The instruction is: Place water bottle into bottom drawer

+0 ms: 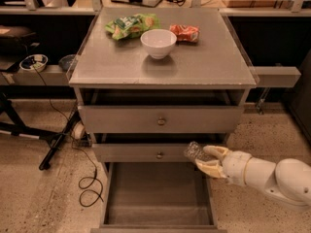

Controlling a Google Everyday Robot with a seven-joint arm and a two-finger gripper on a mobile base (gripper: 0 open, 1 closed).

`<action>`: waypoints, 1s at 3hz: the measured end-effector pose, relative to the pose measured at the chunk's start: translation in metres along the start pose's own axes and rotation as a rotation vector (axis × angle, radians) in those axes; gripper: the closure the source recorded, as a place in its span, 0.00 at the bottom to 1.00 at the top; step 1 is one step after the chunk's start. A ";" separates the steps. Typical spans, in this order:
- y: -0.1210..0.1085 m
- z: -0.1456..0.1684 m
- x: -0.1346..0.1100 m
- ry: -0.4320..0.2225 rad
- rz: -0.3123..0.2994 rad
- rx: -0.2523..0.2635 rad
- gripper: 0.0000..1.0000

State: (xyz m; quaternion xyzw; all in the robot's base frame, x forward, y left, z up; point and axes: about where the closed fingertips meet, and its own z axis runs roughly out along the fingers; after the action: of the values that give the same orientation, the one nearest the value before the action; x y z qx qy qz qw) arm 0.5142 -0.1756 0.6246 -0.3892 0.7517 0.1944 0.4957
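Noting cream two-finger gripper (203, 159) clamped on small clear ribbed plastic water bottle (193, 151); we record long axis slanting up-left, near right rear corner of open grey metal bottom drawer (155, 194).

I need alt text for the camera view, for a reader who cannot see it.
The gripper holds the water bottle in front of the middle drawer, above the open bottom drawer. A bowl, a green packet and an orange packet lie on the cabinet top.
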 end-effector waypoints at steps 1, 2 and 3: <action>0.012 0.025 0.030 -0.003 0.029 -0.037 1.00; 0.017 0.037 0.047 -0.003 0.044 -0.041 1.00; 0.021 0.051 0.064 -0.002 0.061 -0.042 1.00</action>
State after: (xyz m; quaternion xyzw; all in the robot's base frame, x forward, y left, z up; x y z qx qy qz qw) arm 0.5152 -0.1526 0.5431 -0.3763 0.7583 0.2256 0.4821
